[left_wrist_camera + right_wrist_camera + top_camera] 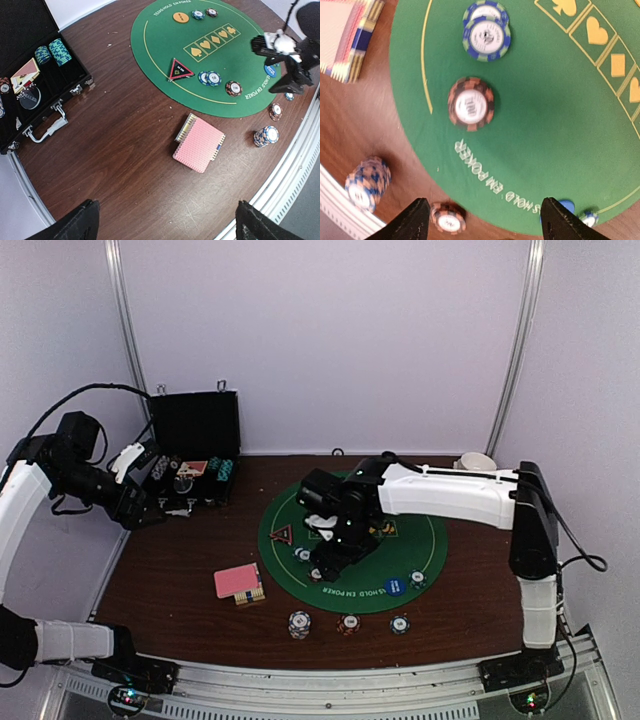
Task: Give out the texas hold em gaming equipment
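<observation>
The green round mat (352, 508) carries a red-black triangle marker (281, 534), two blue chips (486, 30), a brown chip (470, 103), a blue disc (394, 586) and an orange disc (181, 17). The pink-backed card deck (238, 582) lies on the wood left of the mat. A chip stack (299, 624) and single chips (348, 624) sit in front of the mat. My right gripper (482, 220) is open and empty above the mat's near-left edge, close to the brown chip. My left gripper (165, 222) is open and empty, high at the far left.
An open black case (195, 455) with chips and cards stands at the back left, beside my left gripper (140, 508). A white bowl (476, 462) sits at the back right. The metal table rail (330, 680) runs along the near edge.
</observation>
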`<control>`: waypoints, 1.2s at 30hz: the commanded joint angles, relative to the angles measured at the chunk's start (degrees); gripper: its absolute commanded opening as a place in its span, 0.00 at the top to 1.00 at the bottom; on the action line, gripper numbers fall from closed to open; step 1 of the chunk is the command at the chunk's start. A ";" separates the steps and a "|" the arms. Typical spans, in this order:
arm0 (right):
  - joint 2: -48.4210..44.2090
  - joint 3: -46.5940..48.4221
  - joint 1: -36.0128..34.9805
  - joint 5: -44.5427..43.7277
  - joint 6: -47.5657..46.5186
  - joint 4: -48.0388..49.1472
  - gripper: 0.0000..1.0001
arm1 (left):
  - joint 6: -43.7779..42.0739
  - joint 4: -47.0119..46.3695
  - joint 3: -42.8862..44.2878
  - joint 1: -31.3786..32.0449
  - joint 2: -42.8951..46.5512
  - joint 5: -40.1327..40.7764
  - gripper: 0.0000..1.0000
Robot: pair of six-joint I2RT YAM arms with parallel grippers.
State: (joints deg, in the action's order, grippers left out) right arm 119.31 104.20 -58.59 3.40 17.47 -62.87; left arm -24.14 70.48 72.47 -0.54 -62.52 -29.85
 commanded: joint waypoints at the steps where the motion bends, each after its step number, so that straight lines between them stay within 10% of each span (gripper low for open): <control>1: -5.22 -8.53 -3.25 0.42 1.83 1.99 0.18 | -0.73 -0.21 0.59 0.27 0.65 -1.21 0.02; 21: -3.36 -20.56 -7.44 7.13 2.66 9.91 0.17 | -1.15 0.31 1.19 0.25 0.38 -0.80 0.03; 36: -1.37 -20.29 -7.48 8.83 2.89 10.28 0.43 | -1.32 0.42 1.42 0.27 0.09 -0.65 0.03</control>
State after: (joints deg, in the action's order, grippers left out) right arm 116.73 83.64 -65.69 10.92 20.10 -53.25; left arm -24.58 70.74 72.51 -0.54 -62.52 -30.04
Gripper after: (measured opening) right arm 0.577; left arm 0.975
